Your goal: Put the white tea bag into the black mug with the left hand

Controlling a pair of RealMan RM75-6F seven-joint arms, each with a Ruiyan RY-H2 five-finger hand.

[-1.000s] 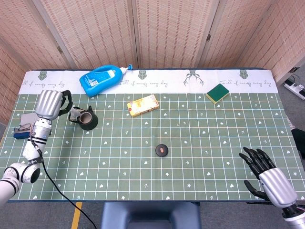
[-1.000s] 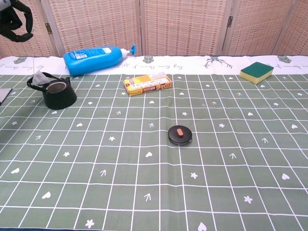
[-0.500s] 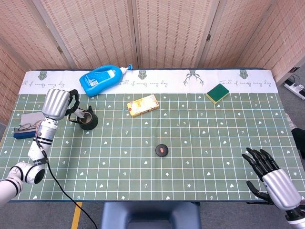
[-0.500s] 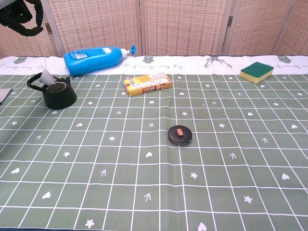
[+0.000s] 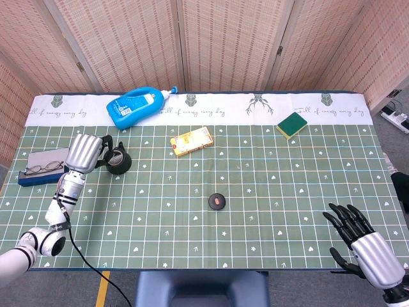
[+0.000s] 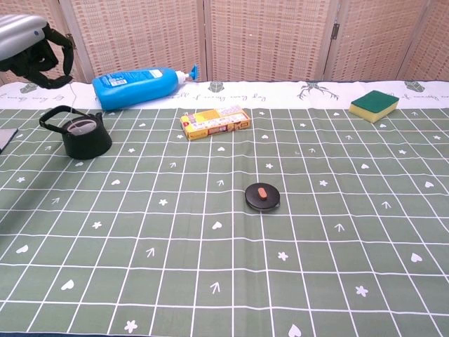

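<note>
The black mug [image 6: 85, 137] stands at the left of the green checked cloth, handle to the left. A white tea bag [image 6: 82, 127] lies low inside its mouth. In the head view the mug [image 5: 119, 162] is just right of my left hand [image 5: 85, 153]. My left hand [image 6: 31, 45] hovers above and left of the mug, its dark fingers pinched on the tea bag's thin string. My right hand [image 5: 365, 246] is at the near right edge of the table, fingers spread and holding nothing.
A blue bottle [image 5: 136, 106] lies on its side behind the mug. A yellow box [image 5: 191, 141] sits mid-table, a green sponge [image 5: 291, 125] at the far right, a black disc [image 5: 217, 201] near the centre. Glasses on a blue case [image 5: 39, 166] lie left of my left hand.
The tea bag, sticking up above the mug's rim before, now lies lower inside it. My left hand has come lower and closer to the mug. The right hand barely shifted.
</note>
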